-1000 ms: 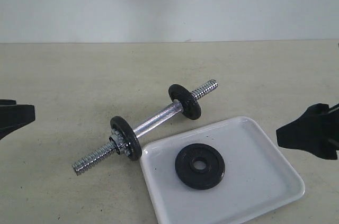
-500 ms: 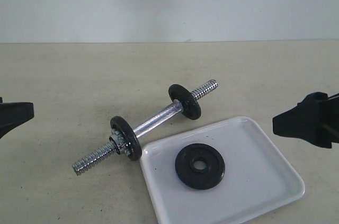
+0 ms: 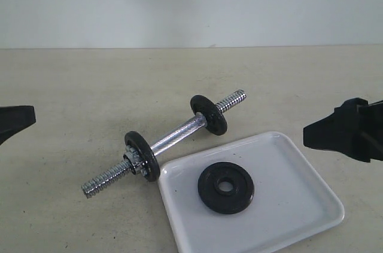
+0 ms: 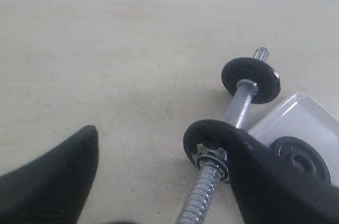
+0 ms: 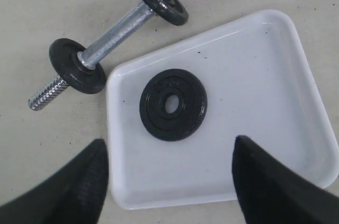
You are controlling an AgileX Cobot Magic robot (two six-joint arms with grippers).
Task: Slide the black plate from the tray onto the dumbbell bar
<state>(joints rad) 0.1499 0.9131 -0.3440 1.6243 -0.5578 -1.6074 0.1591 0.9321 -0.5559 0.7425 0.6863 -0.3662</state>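
Note:
The black plate [image 3: 226, 187] [image 5: 173, 104] lies flat in the white tray [image 3: 299, 211] [image 5: 275, 70], near the tray's left part. Left of the tray, the chrome dumbbell bar [image 3: 176, 136] [image 5: 114, 30] [image 4: 241, 105] lies slanted on the table. It carries two other black discs [image 3: 209, 115] [image 3: 142, 156]. My right gripper [image 3: 326, 133] [image 5: 169, 143] hangs open above the tray's right side, nothing between its fingers. My left gripper [image 3: 15, 120] [image 4: 161, 131] is open at the far left, apart from the bar's near threaded end [image 4: 204, 192].
A nut [image 4: 211, 155] sits against the nearer disc on the bar. The beige table [image 3: 90, 85] runs back to a pale wall [image 3: 191, 2]. The tray's front corner reaches close to the table's front edge.
My right gripper has drifted a little left and up, toward the tray. My left gripper has risen slightly and pulled back toward the left edge. Plate, tray and bar have not moved.

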